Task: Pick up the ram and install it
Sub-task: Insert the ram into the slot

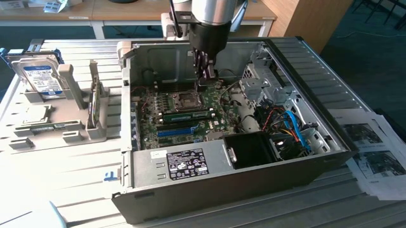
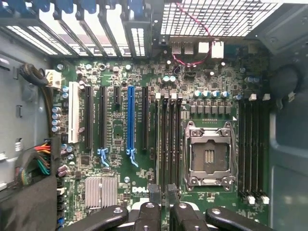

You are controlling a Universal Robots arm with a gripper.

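The ram (image 1: 187, 115), a long green stick with a pale label, stands on edge in a memory slot of the motherboard (image 1: 166, 127) inside the open computer case (image 1: 209, 164). In the wrist view the ram (image 2: 158, 139) is a thin pale-green edge in the slot beside the black empty slots (image 2: 172, 139). My gripper (image 1: 206, 71) hangs inside the case, above the board and clear of the ram. Its fingertips (image 2: 153, 191) sit close together with nothing between them, the gripper (image 2: 162, 192) over the end of the memory slots.
The empty processor socket (image 2: 208, 154) lies beside the slots. A grey holder (image 1: 70, 130) at the exterior view's left carries the silver hard drive (image 1: 39, 78), the square processor chip (image 1: 33, 114) and a thin board on edge (image 1: 95, 102). Cables (image 1: 288, 130) and printed papers (image 1: 377, 156) are at the exterior view's right.
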